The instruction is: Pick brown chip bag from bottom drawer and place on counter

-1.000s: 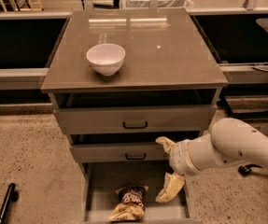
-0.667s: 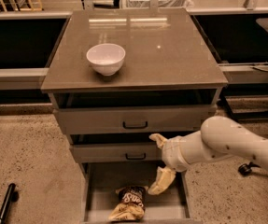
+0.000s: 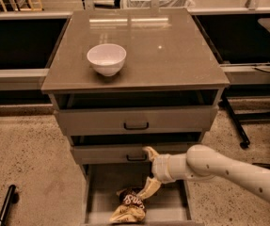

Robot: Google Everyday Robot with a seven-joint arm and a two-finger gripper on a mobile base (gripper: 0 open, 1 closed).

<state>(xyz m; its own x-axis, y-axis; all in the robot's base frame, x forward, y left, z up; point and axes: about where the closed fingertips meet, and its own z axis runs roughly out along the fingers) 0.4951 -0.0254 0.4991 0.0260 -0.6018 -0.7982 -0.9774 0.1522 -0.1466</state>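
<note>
The pincer (image 3: 145, 172) hangs in front of the cabinet, over the back half of the bottom drawer (image 3: 93, 197) and just below the front of the middle drawer (image 3: 111, 153). It is open and grips nothing. Its two pale yellow fingers are spread wide: the upper one (image 3: 150, 151) points up and to the left across the middle drawer's front, close to that drawer's black handle (image 3: 136, 158), and the lower one points down and to the left into the bottom drawer. The lower finger's tip lies at the upper right edge of the brown chip bag (image 3: 129, 206); whether it touches the foil cannot be told. Behind the fingers a white wrist leads into a thick white arm (image 3: 233, 172) that comes in from the lower right.

The brown chip bag lies crumpled on the bottom drawer's floor, near the front and about midway across, with its cream-yellow end toward the camera. The bottom drawer is pulled far out. The middle drawer and the top drawer (image 3: 97, 120) stand out only a little, a dark gap showing above each.

Above them, the glossy grey-brown tabletop (image 3: 172, 55) carries a white bowl (image 3: 107, 59), upright on its left half. The cabinet stands on a speckled floor (image 3: 26, 149).
</note>
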